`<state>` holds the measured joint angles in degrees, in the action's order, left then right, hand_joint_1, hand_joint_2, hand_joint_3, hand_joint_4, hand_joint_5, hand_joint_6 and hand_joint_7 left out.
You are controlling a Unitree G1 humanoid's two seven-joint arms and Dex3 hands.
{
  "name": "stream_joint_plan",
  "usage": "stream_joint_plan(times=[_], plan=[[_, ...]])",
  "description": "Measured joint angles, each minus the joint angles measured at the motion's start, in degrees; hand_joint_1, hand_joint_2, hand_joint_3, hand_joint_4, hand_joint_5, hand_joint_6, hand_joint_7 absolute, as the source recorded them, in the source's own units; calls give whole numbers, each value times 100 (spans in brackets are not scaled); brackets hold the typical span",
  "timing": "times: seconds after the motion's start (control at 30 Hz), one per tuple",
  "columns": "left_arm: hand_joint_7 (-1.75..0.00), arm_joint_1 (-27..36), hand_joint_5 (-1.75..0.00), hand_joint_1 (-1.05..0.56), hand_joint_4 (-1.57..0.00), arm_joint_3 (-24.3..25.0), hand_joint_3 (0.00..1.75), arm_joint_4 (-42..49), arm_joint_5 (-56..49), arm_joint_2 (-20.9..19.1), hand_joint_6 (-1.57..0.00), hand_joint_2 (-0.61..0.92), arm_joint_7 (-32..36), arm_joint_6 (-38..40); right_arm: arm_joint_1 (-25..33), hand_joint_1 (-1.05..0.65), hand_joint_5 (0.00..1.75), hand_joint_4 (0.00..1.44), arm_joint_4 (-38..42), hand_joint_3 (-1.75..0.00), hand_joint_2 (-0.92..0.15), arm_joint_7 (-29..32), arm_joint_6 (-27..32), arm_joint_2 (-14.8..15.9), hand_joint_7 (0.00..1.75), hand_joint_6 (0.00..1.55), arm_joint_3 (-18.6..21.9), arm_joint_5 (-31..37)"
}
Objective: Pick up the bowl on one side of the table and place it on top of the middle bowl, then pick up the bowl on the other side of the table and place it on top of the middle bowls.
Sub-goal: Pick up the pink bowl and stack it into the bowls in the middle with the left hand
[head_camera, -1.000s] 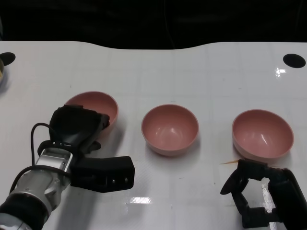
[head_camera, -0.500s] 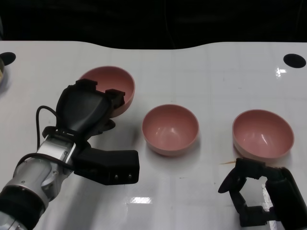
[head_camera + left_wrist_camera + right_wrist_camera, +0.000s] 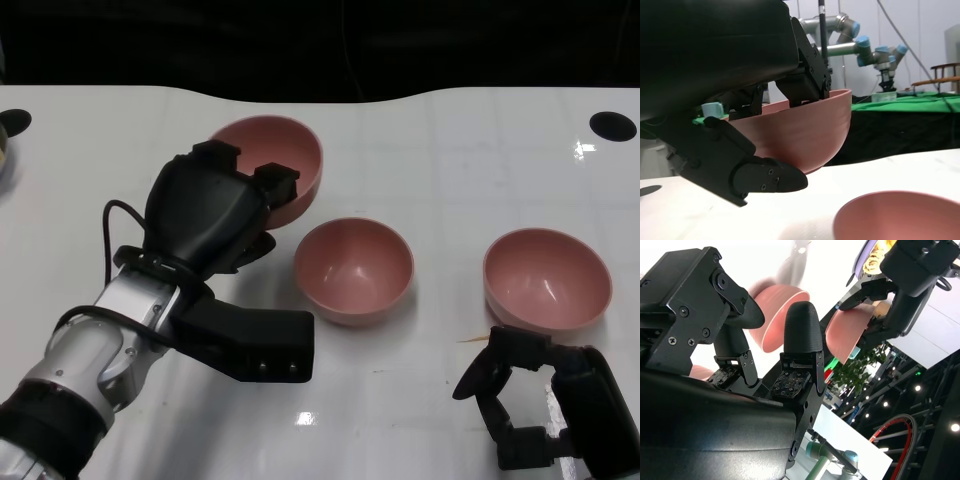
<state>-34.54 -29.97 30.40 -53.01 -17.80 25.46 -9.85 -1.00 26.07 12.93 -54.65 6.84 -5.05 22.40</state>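
Observation:
My left hand [image 3: 210, 210] grips a pink bowl [image 3: 285, 160] by its near rim and holds it in the air, left of and behind the middle bowl [image 3: 354, 268]. In the left wrist view the held bowl [image 3: 805, 130] hangs above the table with fingers [image 3: 807, 80] over its rim, and the middle bowl's rim [image 3: 900, 217] shows below it. The third pink bowl [image 3: 547, 278] sits on the table at the right. My right hand [image 3: 545, 400] hovers near the front edge, just before that bowl, fingers shut and holding nothing. The right wrist view shows its fingers [image 3: 800, 340] shut, with the held bowl [image 3: 852, 335] beyond.
The white table [image 3: 430, 150] has a dark round hole [image 3: 612, 125] at the far right and another [image 3: 14, 122] at the far left. A small thin stick [image 3: 476, 338] lies by the right bowl. Dark space lies beyond the table's back edge.
My left hand has lifted the left bowl off the table and carried it right and away from me, toward the middle bowl. My right hand has barely moved.

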Motion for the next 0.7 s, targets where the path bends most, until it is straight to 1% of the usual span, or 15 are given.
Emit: stream_joint_plan(times=[0.13,0.2,0.27,0.3,0.47,0.5,0.57,0.6,0.63,0.67,0.7], plan=[[-151,0,-175,-21,-90,-3,93,-10,123,78,-81,45,-22,-245,4,11,154,85,-2,-143,-21,-2,0,1,123,87,0,-2],[-146,0,-175,-22,-90,-29,89,-10,124,107,-82,45,-23,-358,5,11,154,86,-2,-142,-21,-2,0,2,123,87,0,-2],[-135,0,-175,-21,-90,-91,85,-4,136,141,-88,48,-37,-478,5,11,154,86,-1,-142,-20,-2,-1,4,123,87,0,-2],[-133,0,-175,-21,-90,-115,84,3,140,167,-89,49,-38,-554,5,11,154,86,-2,-142,-20,-2,-1,4,123,87,0,-1],[-135,0,-175,-22,-88,-198,80,6,169,294,-86,53,-170,-727,6,11,153,86,-1,-144,-19,-2,-2,7,122,87,0,10],[-137,-1,-175,-23,-87,-217,76,6,166,312,-85,55,-199,-738,7,11,153,86,-1,-144,-19,-3,-2,6,122,87,0,9],[-133,-2,-175,-23,-87,-269,66,16,151,342,-86,58,-211,-752,7,11,153,86,-1,-145,-19,-3,-2,7,122,88,0,9],[-137,-3,-175,-23,-88,-311,64,27,128,353,-84,59,-212,-769,7,11,153,86,0,-145,-20,-3,-2,6,122,88,0,9],[-148,-5,-175,-23,-88,-345,61,51,117,369,-79,61,-212,-793,7,12,153,86,0,-145,-19,-3,-2,6,122,88,0,9],[-154,-5,-175,-23,-87,-370,59,85,114,394,-77,62,-213,-811,7,12,153,86,0,-145,-19,-3,-2,6,122,88,0,9],[-148,-10,-175,-23,-87,-389,56,122,108,419,-77,62,-213,-818,7,12,153,86,0,-145,-19,-3,-2,6,122,88,0,11]])
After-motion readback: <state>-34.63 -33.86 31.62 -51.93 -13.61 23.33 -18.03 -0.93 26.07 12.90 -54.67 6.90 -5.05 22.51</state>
